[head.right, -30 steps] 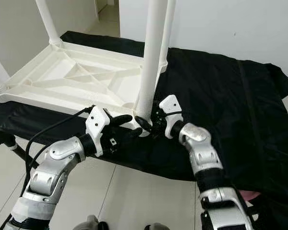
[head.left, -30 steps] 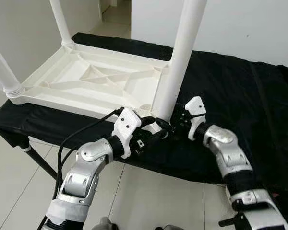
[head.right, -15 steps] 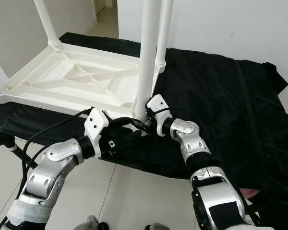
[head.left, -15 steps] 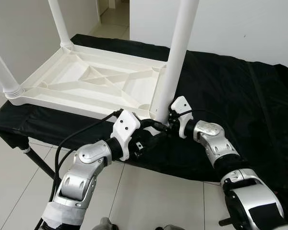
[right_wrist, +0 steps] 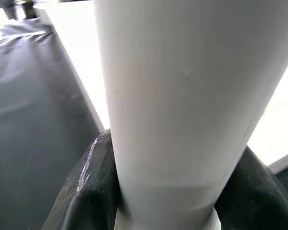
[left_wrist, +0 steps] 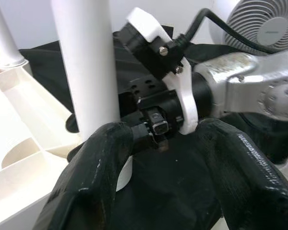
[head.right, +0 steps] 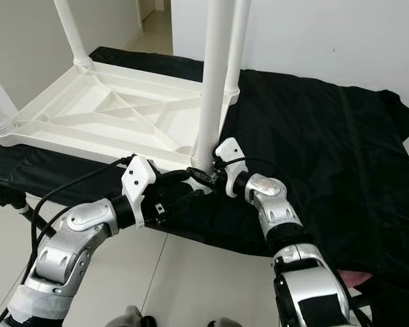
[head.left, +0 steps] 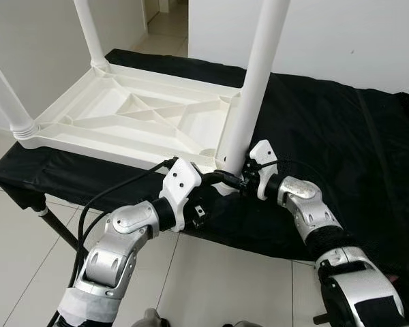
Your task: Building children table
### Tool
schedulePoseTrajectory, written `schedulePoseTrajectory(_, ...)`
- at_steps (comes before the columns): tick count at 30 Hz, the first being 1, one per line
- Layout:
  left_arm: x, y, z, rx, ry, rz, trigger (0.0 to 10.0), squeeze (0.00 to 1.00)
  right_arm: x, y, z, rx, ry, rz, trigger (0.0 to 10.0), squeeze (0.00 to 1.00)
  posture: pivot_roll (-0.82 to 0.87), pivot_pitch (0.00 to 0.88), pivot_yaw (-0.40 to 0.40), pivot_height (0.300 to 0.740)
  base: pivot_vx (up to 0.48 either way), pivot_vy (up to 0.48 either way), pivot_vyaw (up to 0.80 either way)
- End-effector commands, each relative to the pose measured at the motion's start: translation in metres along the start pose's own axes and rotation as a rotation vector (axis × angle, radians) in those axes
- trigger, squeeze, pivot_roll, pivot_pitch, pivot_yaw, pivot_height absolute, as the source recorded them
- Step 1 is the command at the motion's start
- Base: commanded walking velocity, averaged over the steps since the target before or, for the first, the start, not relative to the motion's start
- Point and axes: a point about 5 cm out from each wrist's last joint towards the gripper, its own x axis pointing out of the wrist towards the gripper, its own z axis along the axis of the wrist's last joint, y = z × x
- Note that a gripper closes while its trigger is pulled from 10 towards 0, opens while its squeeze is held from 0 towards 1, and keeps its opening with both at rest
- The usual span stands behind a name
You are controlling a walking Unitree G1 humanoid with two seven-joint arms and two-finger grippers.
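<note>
You've got the white plastic kids' table (head.left: 129,119) lying upside down on a black-cloth-covered bench (head.left: 341,129), underside ribs facing up, legs pointing up. It sits on the bench's left half; the near edge is close to the bench's front edge.

Near-right leg (head.left: 255,75) stands upright in its corner socket, base right at the table's near-right corner. Both grippers are at that base.

R gripper (head.left: 243,178): fingers wrapped around the leg just above the socket, one each side. The wrist cam has the leg (right_wrist: 177,96) wedged between both black fingers (right_wrist: 86,191), so it's clamped on the leg.

L gripper (head.left: 221,182): comes in from the front-left, fingertips at the same corner, just beside the R gripper. In the L wrist cam the fingers (left_wrist: 101,172) are spread apart; the leg base (left_wrist: 86,72) sits beside one finger, not between them, w/ the R gripper's wrist body (left_wrist: 168,100) straight ahead. Reads as open, not gripping anything.

Other legs: far-left (head.left: 88,30), near-left (head.left: 7,95) and far-right (head.right: 237,37) all seated upright in their corners.

Black cable (head.left: 116,191) loops from the L wrist down past the bench edge. Pale tile floor (head.left: 20,245) below, white wall (head.left: 354,34) behind.
</note>
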Motion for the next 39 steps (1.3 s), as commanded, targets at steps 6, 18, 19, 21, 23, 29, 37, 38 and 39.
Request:
schedulePoseTrajectory(6,0.002,-0.001,-0.002,-0.007,0.008,0.01,10.0,0.0,-0.003,0.005,0.006,0.063,-0.035,-0.288,10.0,0.0,-0.08,0.059,0.019,0.74,0.0,0.0,0.0)
schedulePoseTrajectory(18,0.002,0.0,-0.001,-0.005,0.003,0.026,10.0,0.0,-0.003,0.035,0.01,0.143,-0.056,-0.677,10.0,0.0,-0.07,0.053,-0.002,0.74,0.0,0.0,0.0)
schedulePoseTrajectory(19,0.002,0.0,-0.001,-0.005,0.003,0.029,10.0,0.0,0.001,0.042,0.012,0.142,-0.063,-0.671,10.0,0.0,-0.07,0.051,-0.006,0.74,0.0,0.0,0.0)
schedulePoseTrajectory(21,0.002,0.0,-0.001,-0.005,0.003,0.029,10.0,0.0,0.001,0.042,0.012,0.142,-0.063,-0.671,10.0,0.0,-0.07,0.051,-0.006,0.74,0.0,0.0,0.0)
schedulePoseTrajectory(23,0.001,0.001,-0.001,-0.004,0.003,0.039,10.0,0.0,0.0,0.04,0.019,0.145,-0.106,-0.666,10.0,1.0,-0.07,0.053,-0.003,0.74,0.0,0.0,0.0)
schedulePoseTrajectory(29,0.0,0.001,0.0,-0.007,0.0,0.042,10.0,0.0,-0.006,0.032,0.026,0.151,-0.13,-0.618,10.0,0.0,-0.04,0.057,-0.004,0.74,0.0,0.0,0.0)
schedulePoseTrajectory(37,-0.001,0.001,0.0,-0.001,0.005,0.047,10.0,0.0,-0.013,0.018,0.026,0.079,-0.097,-0.379,10.0,0.0,-0.03,0.051,-0.013,0.74,0.0,0.0,0.0)
schedulePoseTrajectory(38,-0.001,0.001,0.0,-0.002,0.004,0.049,10.0,0.0,-0.014,0.014,0.025,0.053,-0.083,-0.353,10.0,0.0,-0.03,0.051,-0.013,0.74,0.0,0.0,0.0)
schedulePoseTrajectory(39,-0.001,0.001,0.0,-0.002,0.004,0.049,10.0,0.0,-0.014,0.014,0.025,0.053,-0.083,-0.353,10.0,0.0,-0.03,0.051,-0.013,0.74,0.0,0.0,0.0)
